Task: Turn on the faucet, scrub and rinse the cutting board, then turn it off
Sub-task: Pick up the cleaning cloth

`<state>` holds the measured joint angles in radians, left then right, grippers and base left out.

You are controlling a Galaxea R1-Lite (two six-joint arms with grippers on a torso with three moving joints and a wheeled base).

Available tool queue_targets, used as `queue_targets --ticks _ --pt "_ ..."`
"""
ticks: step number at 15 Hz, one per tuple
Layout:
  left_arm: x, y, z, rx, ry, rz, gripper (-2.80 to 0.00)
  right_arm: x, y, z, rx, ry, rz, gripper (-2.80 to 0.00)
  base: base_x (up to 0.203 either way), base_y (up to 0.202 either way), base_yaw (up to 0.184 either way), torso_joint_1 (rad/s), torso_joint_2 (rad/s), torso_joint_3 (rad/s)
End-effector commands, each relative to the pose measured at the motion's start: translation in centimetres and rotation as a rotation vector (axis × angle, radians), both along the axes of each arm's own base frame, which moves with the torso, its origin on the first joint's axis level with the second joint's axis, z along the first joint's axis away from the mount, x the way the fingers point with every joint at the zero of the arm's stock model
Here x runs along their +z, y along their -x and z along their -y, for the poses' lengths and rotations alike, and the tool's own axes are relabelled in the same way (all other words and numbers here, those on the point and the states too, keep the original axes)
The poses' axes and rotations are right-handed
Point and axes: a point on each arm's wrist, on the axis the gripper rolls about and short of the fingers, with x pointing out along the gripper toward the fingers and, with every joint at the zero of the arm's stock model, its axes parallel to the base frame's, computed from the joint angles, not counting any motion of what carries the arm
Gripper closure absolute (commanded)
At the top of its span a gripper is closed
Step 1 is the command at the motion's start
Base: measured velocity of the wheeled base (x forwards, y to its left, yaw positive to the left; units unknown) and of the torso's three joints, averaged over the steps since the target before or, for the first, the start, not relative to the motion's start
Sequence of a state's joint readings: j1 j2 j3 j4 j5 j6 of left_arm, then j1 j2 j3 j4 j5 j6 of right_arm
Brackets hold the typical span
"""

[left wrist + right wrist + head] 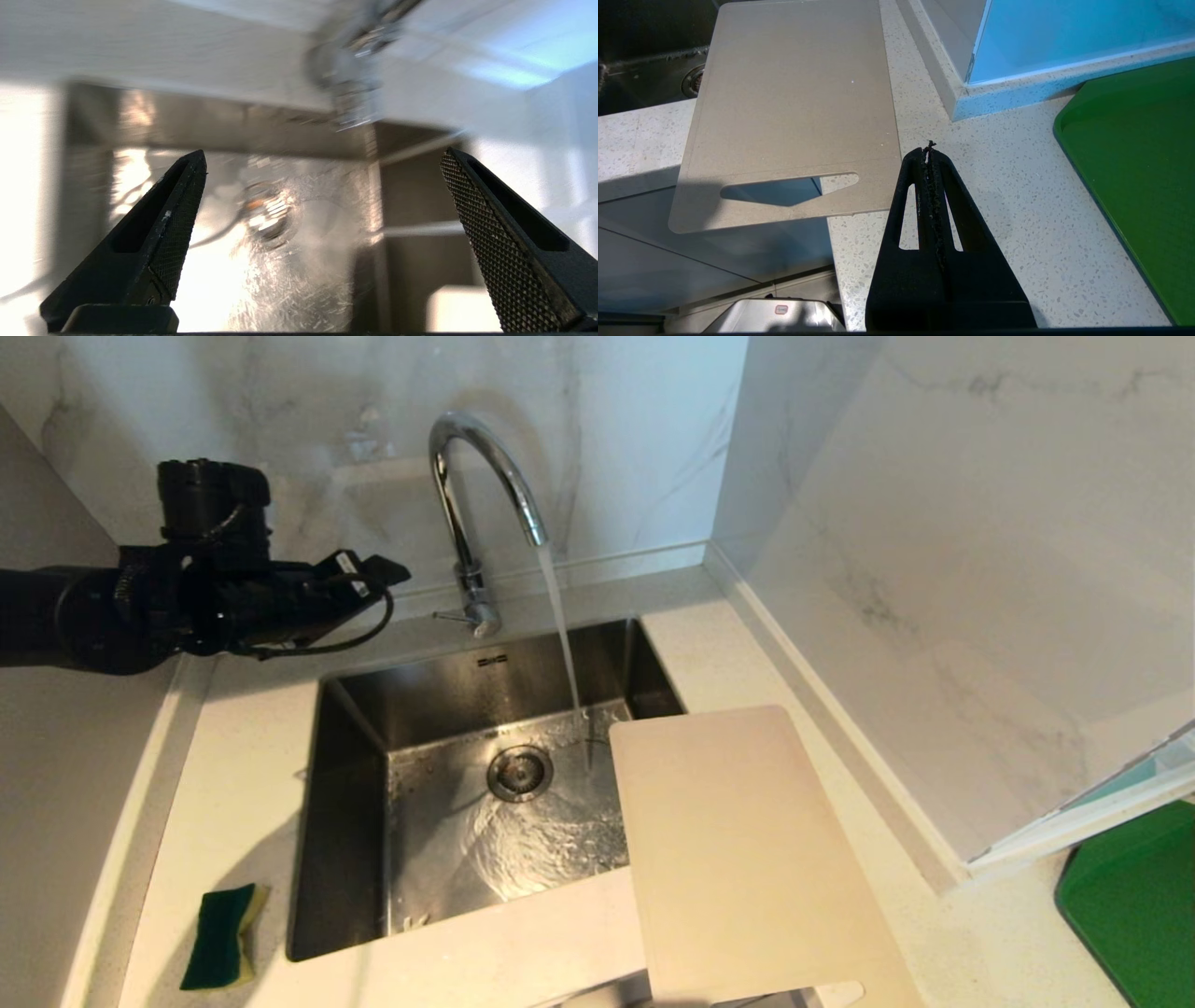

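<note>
The cutting board runs off the head view's bottom edge.

White marble-look walls with grey veining meet in a corner behind a pale speckled countertop. A steel sink is set into it. Bright, even light.

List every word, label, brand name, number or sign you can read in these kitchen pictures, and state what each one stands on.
No text can be read anywhere.
Small dark mark on the back wall of the sink, below the faucet: too small to read.
Small red-edged label on the metal part under the counter edge, in the right wrist view: too small to read.
Cutting board, sponge and green mat: no print visible.
</note>
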<state>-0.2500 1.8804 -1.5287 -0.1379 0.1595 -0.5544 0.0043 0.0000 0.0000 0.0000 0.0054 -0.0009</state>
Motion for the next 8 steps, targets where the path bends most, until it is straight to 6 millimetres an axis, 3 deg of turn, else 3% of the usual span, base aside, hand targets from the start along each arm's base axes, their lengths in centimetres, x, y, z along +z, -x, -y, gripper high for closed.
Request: queue_targets --ticks 1,2,4,8 --pt "1.0 3.2 -3.3 -0.004 -0.016 -0.004 -2.80 0.0 0.0 0.0 0.001 0.001 -0.002 0.00 0.000 0.000 0.000 0.000 0.00 0.000" --pt "0.7 4.0 -4.4 -0.013 -0.029 -0.033 0.00 0.0 0.0 0.0 0.001 0.001 -0.001 0.00 0.000 0.000 0.000 0.000 0.00 0.000" --pt "0.0 5.5 -5.5 -0.013 -0.048 -0.134 0.00 0.0 0.0 0.0 0.001 0.001 0.000 0.00 0.000 0.000 0.000 0.000 0.00 0.000" --pt "-1.7 7.7 -5.7 -0.076 -0.126 -0.376 0.00 0.0 0.0 0.0 0.001 0.001 -0.002 0.00 0.000 0.000 0.000 0.000 0.00 0.000"
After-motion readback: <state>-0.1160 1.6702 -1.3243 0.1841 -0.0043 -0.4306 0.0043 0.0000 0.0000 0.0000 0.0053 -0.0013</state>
